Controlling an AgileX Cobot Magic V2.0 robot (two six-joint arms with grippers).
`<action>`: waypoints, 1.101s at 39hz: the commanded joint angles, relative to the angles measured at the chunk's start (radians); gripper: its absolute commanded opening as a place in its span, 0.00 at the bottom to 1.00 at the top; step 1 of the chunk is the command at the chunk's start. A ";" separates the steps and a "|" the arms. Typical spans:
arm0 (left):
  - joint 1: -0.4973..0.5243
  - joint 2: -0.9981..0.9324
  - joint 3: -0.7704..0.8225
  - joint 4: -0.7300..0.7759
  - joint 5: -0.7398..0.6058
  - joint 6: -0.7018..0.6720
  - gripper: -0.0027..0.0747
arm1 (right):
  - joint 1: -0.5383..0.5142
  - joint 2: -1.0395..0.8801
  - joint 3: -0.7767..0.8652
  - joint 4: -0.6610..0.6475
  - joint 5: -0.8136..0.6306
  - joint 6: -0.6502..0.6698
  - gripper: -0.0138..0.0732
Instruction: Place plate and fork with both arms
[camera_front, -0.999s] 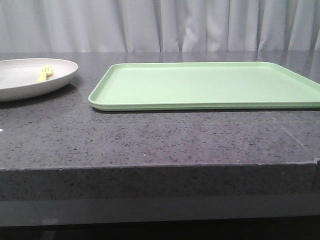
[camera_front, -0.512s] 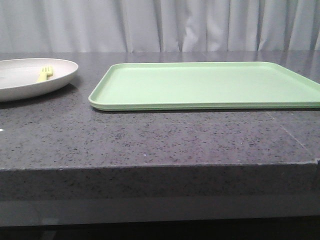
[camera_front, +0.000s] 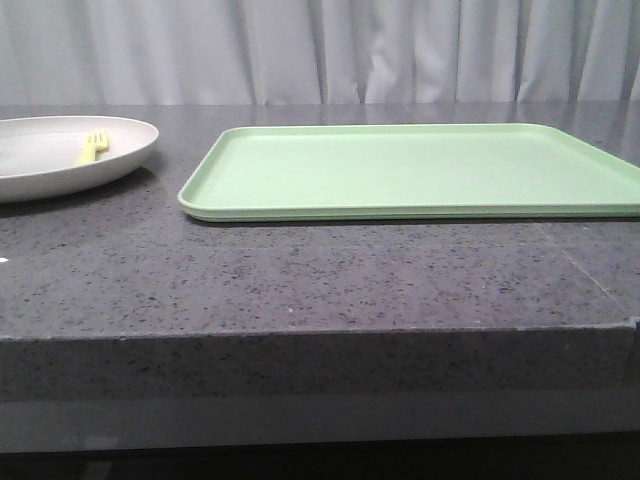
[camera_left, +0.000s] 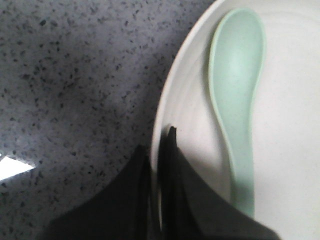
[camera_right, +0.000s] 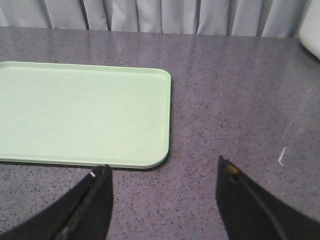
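Looking over the table, one view after another:

Front view, plate: the off-white plate (camera_front: 60, 155) rests on the dark speckled table (camera_front: 300, 280) at the far left, partly cut off by the picture's edge.
Front view, fork: the yellow fork (camera_front: 92, 146) lies inside the plate, toward its right side, tines pointing away from the camera.
Front view, tray: the light-green tray (camera_front: 410, 170) lies flat on the table to the right of the plate, just beside it with a strip of bare table between them.
Front view, backdrop: a pale grey curtain (camera_front: 320, 50) hangs behind the table.
Front view, arms: neither gripper shows here.

Left wrist view, gripper: the left gripper (camera_left: 157, 165) has its black fingers drawn close together with the plate's rim (camera_left: 165, 120) between them; one finger is on the inner side of the rim, the other on the table side.
Left wrist view, spoon: a pale grey-green spoon (camera_left: 235, 95) lies in the plate near that rim, bowl away from the fingers.
Left wrist view, fork: not seen from this angle.

Right wrist view, gripper: the right gripper (camera_right: 162, 200) is spread wide, its fingers well apart and holding nothing, above bare table.
Right wrist view, tray: one rounded corner of the tray (camera_right: 80, 112) lies beyond the fingers.
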 joint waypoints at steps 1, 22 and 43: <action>0.002 -0.040 -0.031 -0.002 -0.032 0.025 0.01 | -0.002 0.018 -0.029 0.002 -0.080 -0.003 0.71; -0.099 -0.076 -0.234 -0.006 0.157 0.063 0.01 | -0.002 0.018 -0.029 0.002 -0.080 -0.003 0.71; -0.367 -0.004 -0.400 -0.118 0.089 -0.005 0.01 | -0.002 0.018 -0.029 0.002 -0.080 -0.003 0.71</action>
